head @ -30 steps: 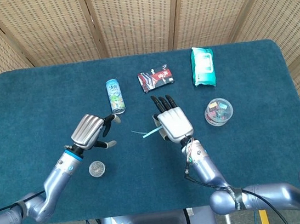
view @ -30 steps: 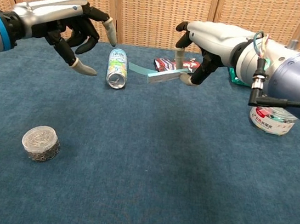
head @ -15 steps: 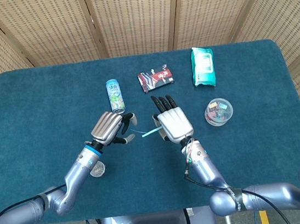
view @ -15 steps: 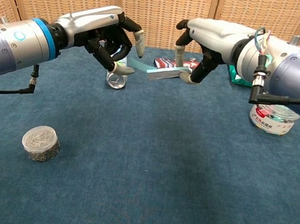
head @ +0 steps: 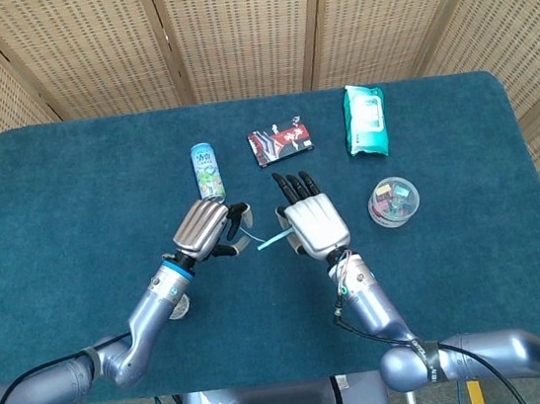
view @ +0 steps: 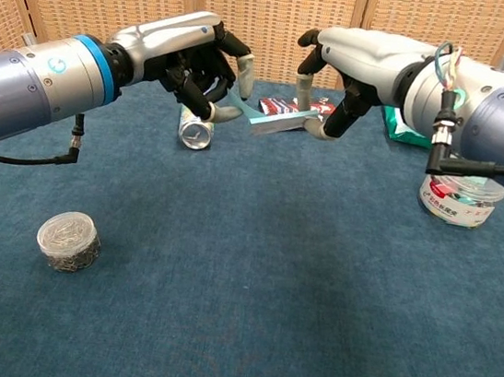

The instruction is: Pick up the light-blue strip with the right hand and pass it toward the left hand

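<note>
The light-blue strip [head: 273, 240] [view: 265, 121] hangs above the blue table, roughly level. My right hand [head: 312, 221] [view: 352, 62] pinches its right end between thumb and a finger. My left hand [head: 204, 229] [view: 191, 50] is at the strip's left end, fingers curled and apart. In the chest view its thumb lies just under that end and a finger above it. No firm grip by the left hand shows. In the head view the strip's left tip is hidden under the left fingers.
A green drink can [head: 206, 172] [view: 195, 130] lies behind the left hand. A round clear tub of metal clips [view: 68, 241] sits at the front left. A red packet [head: 282, 143], a wipes pack [head: 366, 120] and a clear tub [head: 393, 202] lie around the right hand.
My left hand has moved right, from well left of the strip to its left end. The right hand has held the strip almost still.
</note>
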You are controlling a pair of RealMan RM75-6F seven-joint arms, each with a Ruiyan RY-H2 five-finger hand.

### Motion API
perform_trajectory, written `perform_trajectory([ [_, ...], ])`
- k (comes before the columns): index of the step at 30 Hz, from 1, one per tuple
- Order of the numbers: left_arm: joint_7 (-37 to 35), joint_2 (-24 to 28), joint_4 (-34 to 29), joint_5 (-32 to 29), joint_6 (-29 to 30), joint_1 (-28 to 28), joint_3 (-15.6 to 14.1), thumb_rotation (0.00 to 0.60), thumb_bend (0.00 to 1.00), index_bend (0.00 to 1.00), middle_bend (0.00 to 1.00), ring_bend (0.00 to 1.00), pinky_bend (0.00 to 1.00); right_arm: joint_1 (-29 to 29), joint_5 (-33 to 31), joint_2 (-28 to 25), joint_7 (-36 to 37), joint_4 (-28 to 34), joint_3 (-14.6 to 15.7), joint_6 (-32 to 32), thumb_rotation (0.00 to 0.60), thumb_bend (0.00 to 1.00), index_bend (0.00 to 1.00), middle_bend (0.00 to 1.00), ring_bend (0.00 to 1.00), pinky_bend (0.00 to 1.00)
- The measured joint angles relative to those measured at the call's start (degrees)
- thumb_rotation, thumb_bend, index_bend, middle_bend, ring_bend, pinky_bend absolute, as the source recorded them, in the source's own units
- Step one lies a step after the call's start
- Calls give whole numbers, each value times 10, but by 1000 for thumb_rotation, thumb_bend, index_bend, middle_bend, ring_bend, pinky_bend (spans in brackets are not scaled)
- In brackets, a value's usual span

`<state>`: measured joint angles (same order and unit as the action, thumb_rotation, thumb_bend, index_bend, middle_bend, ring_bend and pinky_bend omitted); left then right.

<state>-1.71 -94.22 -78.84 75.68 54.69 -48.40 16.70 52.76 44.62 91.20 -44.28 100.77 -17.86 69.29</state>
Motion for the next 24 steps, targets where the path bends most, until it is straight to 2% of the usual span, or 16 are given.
perform_trajectory([
  [8,-4,-2,-4,-2,4,-4,-4,600,360,550,786,803,714,0,-3,-8,5,6,1,3,600,517,597,0,0,0],
  [16,-5,-8,3,3,15,-6,-8,600,531,598,786,803,715,0,-3,-14,8,8,4,5,600,517,597,0,0,0],
  [24,-8,-12,13,1,22,-6,-10,600,574,651,786,803,714,-2,-3,-19,11,5,9,4,600,516,597,0,0,0],
])
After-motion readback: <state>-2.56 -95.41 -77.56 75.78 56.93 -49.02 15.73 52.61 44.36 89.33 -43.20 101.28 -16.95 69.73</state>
